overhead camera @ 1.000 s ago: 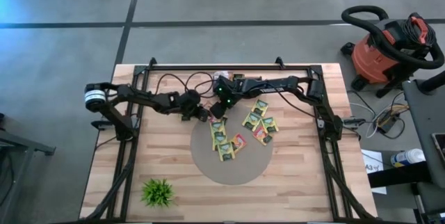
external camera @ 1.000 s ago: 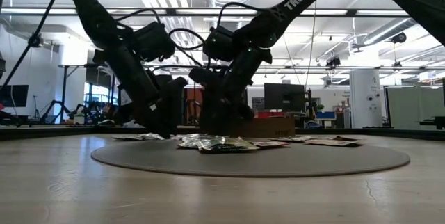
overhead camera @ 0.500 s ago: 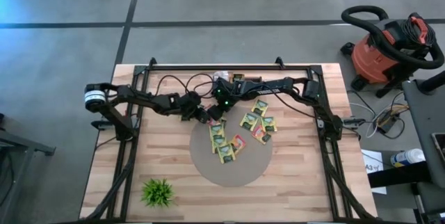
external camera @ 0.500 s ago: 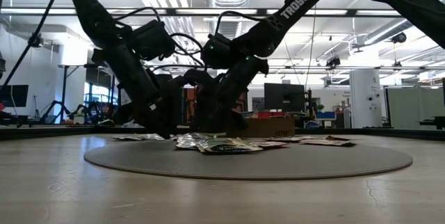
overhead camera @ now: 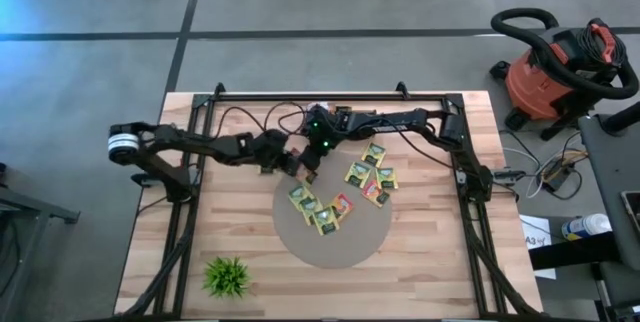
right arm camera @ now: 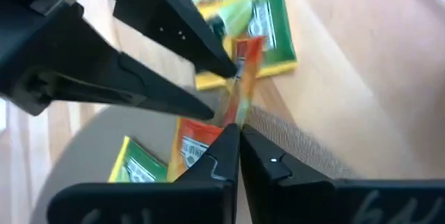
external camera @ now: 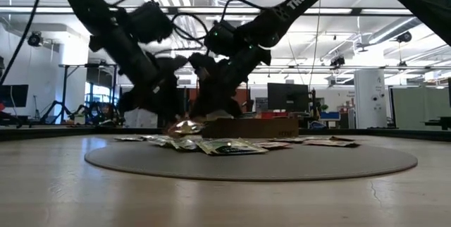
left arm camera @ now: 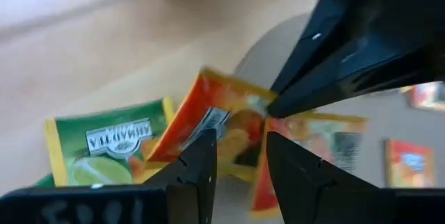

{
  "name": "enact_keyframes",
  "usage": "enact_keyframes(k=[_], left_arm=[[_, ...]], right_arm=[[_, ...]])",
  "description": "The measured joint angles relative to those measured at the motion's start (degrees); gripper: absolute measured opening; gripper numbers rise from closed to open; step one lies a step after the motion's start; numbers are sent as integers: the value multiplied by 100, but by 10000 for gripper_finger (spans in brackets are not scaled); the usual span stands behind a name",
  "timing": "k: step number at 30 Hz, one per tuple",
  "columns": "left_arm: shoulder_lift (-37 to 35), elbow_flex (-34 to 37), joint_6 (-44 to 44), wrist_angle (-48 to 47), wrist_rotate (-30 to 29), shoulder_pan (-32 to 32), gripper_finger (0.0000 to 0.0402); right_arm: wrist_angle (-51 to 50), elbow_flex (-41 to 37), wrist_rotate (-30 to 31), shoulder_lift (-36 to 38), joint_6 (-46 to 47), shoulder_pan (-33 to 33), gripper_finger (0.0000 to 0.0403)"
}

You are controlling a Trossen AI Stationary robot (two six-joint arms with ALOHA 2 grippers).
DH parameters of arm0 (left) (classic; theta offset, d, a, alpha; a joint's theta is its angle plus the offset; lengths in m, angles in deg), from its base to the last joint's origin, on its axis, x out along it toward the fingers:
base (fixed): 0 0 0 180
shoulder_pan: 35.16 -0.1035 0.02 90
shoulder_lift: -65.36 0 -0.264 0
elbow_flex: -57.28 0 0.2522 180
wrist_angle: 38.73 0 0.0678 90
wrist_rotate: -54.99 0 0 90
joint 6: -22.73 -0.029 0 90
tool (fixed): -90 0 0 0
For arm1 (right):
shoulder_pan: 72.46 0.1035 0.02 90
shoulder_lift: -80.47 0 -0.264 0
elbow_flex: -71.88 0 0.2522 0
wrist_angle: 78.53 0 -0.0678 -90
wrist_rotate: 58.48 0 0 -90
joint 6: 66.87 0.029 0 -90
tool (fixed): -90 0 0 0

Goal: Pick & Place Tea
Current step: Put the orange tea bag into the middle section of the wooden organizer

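Note:
Several flat tea sachets, mostly green-yellow and a few orange (overhead camera: 350,187), lie spread on a round grey mat (overhead camera: 345,244). My right gripper (right arm camera: 238,135) reaches in from the far right to the mat's far left rim and is shut on an orange sachet (right arm camera: 243,78). My left gripper (left arm camera: 241,147) comes from the left and is open. Its fingertips (right arm camera: 228,69) stand close on either side of that sachet (left arm camera: 222,116). In the high view the two grippers meet, left (overhead camera: 292,167) beside right (overhead camera: 308,174). My right gripper pinches the orange sachet's edge (right arm camera: 239,116) between its two fingertips, slanting down from the far right. The sachet stands on edge, tilted, raised above the other sachets (external camera: 184,125). My left gripper: one fingertip sits right at the sachet; I cannot tell whether it touches.
Green sachets (overhead camera: 310,205) lie just near of the grippers, more (overhead camera: 372,172) to the right. A small green plant (overhead camera: 228,275) stands near the left front corner. A brown box (external camera: 257,127) sits at the far edge. The arms' frame rails (overhead camera: 190,212) run along both sides.
My right gripper has rolled and shut on the orange sachet, which now stands up off the mat. My left gripper has risen a little, still open. The green sachets beside them have slid toward the left and near side of the mat.

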Motion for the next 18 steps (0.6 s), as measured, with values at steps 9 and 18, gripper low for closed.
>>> enact_keyframes(k=[9, 18], left_arm=[[-1648, -11, 111, -449, -1043, 242, 119], [-1546, -15, -470, -96, -524, 245, 119]], right_arm=[[-657, 172, -121, 333, -1335, -22, 8], [-2128, 746, 273, 443, -3806, 167, 8]])
